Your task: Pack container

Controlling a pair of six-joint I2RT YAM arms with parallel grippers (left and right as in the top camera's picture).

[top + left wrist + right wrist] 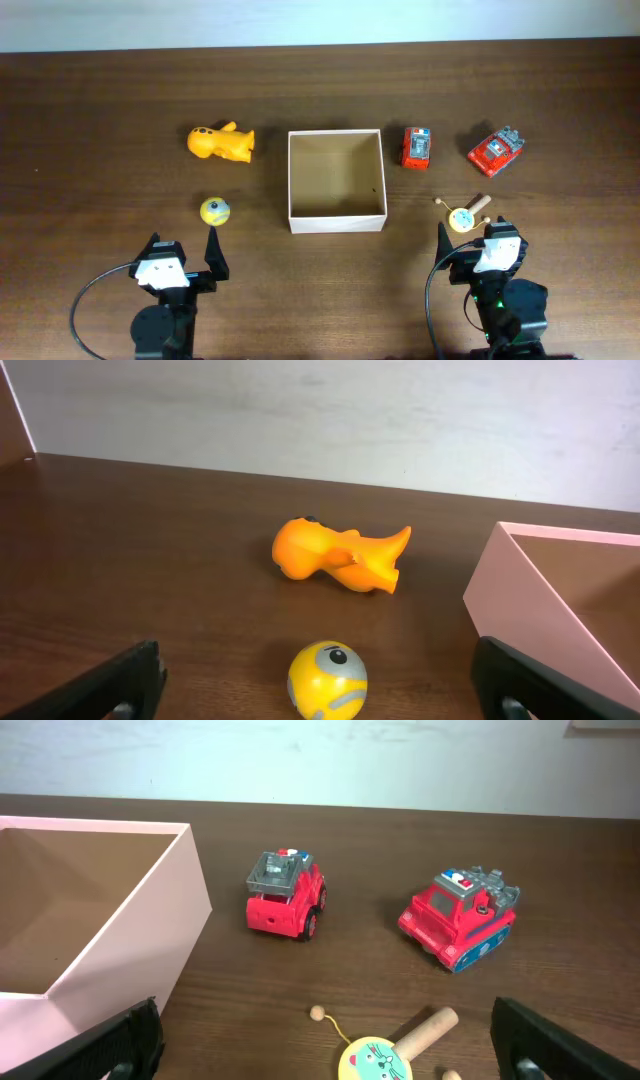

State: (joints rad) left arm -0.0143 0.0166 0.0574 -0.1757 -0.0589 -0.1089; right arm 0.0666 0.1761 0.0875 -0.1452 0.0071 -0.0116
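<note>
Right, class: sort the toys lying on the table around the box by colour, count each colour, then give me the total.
Red: 2, the small truck and the tracked vehicle
Yellow or orange: 3, the animal figure, the ball and the hand drum
Total: 5 toys, none of them inside the box

Even, soft light; sharp pictures with faint shadows.
</note>
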